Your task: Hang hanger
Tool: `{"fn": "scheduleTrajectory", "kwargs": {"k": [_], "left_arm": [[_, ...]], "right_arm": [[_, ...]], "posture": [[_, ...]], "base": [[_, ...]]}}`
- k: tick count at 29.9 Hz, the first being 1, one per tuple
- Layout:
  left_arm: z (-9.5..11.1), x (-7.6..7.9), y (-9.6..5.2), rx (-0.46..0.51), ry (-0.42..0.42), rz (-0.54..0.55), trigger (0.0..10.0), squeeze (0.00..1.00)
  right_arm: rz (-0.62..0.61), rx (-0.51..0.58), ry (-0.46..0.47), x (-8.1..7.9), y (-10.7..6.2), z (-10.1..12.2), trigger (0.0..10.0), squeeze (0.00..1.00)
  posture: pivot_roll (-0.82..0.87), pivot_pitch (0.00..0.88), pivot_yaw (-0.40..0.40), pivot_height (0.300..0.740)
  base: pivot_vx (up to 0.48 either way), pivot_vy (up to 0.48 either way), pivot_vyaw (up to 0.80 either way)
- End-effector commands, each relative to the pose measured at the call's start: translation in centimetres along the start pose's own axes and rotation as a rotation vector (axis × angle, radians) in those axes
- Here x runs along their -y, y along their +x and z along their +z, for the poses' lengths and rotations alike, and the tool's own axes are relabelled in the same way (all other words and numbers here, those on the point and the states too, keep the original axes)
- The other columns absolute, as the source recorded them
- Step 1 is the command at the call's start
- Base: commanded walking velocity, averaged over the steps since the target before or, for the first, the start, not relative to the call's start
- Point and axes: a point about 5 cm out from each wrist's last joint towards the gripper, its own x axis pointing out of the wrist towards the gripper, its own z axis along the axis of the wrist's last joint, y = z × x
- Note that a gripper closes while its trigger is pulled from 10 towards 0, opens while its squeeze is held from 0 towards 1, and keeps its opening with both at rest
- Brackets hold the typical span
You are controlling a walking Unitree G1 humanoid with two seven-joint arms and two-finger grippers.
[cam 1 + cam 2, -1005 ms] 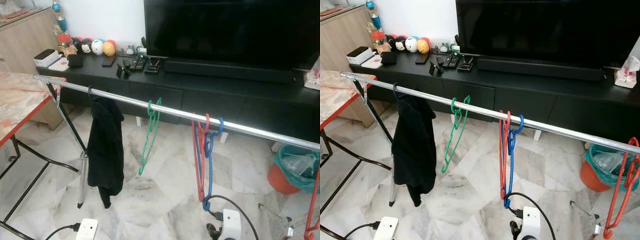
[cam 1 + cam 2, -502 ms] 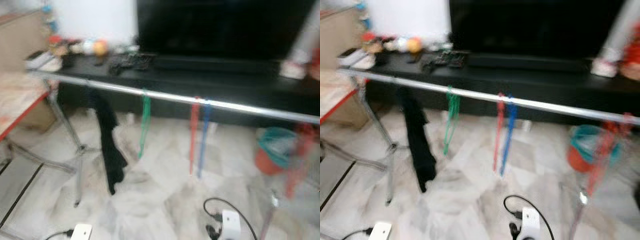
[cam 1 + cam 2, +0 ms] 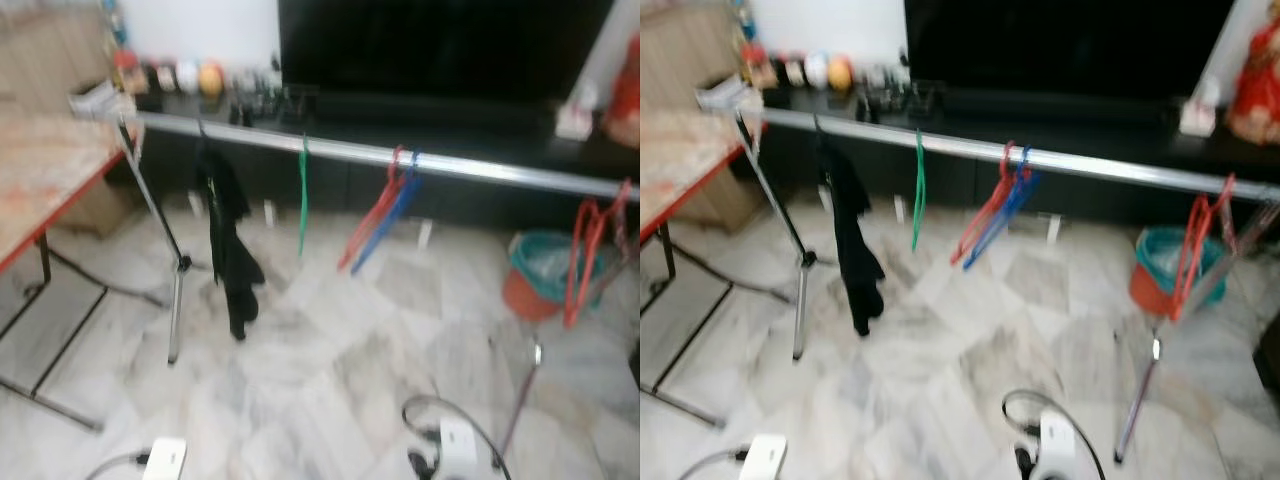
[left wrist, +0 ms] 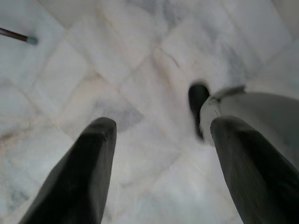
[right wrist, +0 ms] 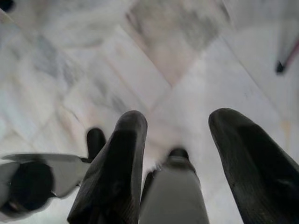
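Hangers (image 3: pixel 383 212) – thin red, blue plastic – on shiny metal rail (image 3: pixel 480 168); both grippers (image 4: pixel 156 154) (image 5: pixel 187 140) spread wide over marble floor (image 3: pixel 330 370).

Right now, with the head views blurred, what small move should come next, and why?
Probably a short step back, away from the rail. The left tool and right tool hang open and empty over the marble floor, and the garment's hanger is already on the rail.

Rail (image 3: pixel 450 165) crosses upper frame; garment (image 3: pixel 228 235) hangs left, hangers (image 3: pixel 380 210) centre and right (image 3: pixel 590 245); TV unit (image 3: pixel 500 130) behind.
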Motion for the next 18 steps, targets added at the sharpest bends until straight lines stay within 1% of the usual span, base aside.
{"fn": "scheduleTrajectory", "kwargs": {"k": [1, 10, 18], "left_arm": [[-0.3, -0.3, -0.08, -0.014, -0.001, 0.007, 10.0, 0.0], [-0.35, -0.59, -0.13, -0.015, -0.002, 0.009, 10.0, 0.0], [-0.19, -0.42, -0.08, -0.008, -0.011, 0.001, 10.0, 0.0]], "right_arm": [[0.005, 0.004, -0.001, -0.24, 0.06, 0.18, 10.0, 0.0], [0.008, 0.003, -0.005, -0.17, 0.05, 0.15, 10.0, 0.0], [0.007, 0.003, -0.006, -0.11, 0.04, 0.15, 10.0, 0.0]], "posture": [[-0.06, 0.0, 0.013, 0.74], [-0.06, 0.0, 0.011, 0.74], [-0.07, 0.0, 0.01, 0.74]], "base": [[-0.337, 0.0, 0.0], [-0.336, 0.0, 0.0], [-0.33, 0.0, 0.0]]}}
